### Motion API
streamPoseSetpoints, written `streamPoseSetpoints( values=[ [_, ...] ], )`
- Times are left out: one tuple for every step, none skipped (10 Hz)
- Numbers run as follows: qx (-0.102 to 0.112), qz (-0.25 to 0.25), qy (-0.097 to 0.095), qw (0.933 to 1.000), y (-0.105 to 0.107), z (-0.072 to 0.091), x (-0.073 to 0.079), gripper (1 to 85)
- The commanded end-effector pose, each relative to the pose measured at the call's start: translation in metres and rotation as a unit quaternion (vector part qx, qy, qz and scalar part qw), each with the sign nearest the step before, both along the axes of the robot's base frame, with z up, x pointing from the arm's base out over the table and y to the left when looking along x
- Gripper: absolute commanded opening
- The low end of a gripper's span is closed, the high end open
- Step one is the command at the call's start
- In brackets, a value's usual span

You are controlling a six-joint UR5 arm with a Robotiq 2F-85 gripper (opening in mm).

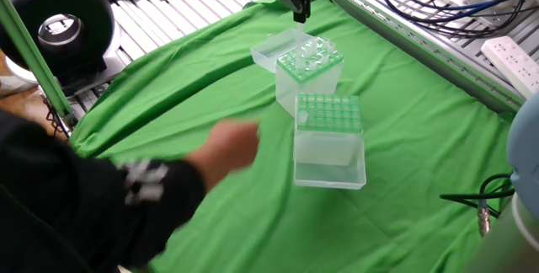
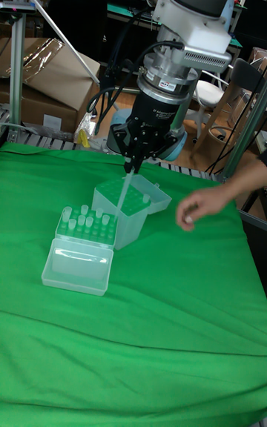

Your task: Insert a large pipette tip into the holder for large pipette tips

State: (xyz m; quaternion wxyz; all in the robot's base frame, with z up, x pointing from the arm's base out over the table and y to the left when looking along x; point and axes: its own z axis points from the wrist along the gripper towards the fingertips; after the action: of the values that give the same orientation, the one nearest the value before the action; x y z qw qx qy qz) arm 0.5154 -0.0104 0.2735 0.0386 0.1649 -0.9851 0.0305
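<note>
1. Here, the large pipette tip (image 2: 125, 190) hangs from the gripper (image 2: 132, 167). Its long axis is close to upright, and its narrow end leans a little to the picture's left.
2. The gripper is clamped on the tip's upper end, and its fingers point down at the desk.
3. The holder for large pipette tips (image 2: 110, 193), with its green grid top and its lid open, sits straight below. In the tall fixed view the tip's point seems to be just over the grid, but I cannot tell whether it has entered a hole.
4. I judge the coming move to be a straight descent, once the point is lined up over one hole.
5. The other box (image 2: 85, 228), which bristles with clear tips, stands just beside the holder.
6. A person's hand (image 2: 196, 208) hovers over the green cloth (image 2: 163, 323), near the boxes but apart from them.
</note>
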Motion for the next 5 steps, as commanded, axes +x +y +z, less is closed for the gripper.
streamPoseSetpoints(
  values=[
    [0.009, 0.005, -0.008, 0.9999, 0.0041, 0.0005, 0.0041, 0.7],
    [0.009, 0.007, -0.009, 0.9999, 0.0041, 0.0005, 0.0049, 0.7],
    [0.009, 0.009, -0.011, 0.9999, 0.0041, 0.0005, 0.0057, 0.7],
    [0.010, 0.010, -0.013, 0.9998, 0.0044, 0.0004, 0.0069, 0.7],
    [0.010, 0.011, -0.014, 0.9998, 0.0042, 0.0001, 0.0074, 0.7]
  ],
)
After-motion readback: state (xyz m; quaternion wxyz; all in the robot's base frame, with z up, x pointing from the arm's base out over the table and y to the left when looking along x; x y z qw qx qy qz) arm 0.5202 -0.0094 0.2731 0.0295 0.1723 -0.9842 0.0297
